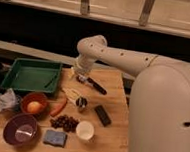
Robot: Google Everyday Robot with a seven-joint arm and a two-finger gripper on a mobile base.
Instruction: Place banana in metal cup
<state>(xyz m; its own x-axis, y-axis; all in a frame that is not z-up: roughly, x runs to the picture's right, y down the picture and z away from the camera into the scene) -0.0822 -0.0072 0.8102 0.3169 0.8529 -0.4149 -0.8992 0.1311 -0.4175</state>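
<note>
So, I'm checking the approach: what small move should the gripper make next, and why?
Probably lower the gripper a little nearer the camera, onto the banana: it hovers by the dark-handled utensil, while the banana lies untouched on the table beside the metal cup.

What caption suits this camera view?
Robot gripper well above the table's far side, banana lying beside metal cup nearer the camera.

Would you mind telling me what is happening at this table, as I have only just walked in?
The robot's one arm reaches over the wooden table. Its gripper hangs well above the table near the back, beside the green tray and higher than a black-handled utensil. The banana lies on the table in front of it, close beside the metal cup, and has not yet been picked up.
</note>
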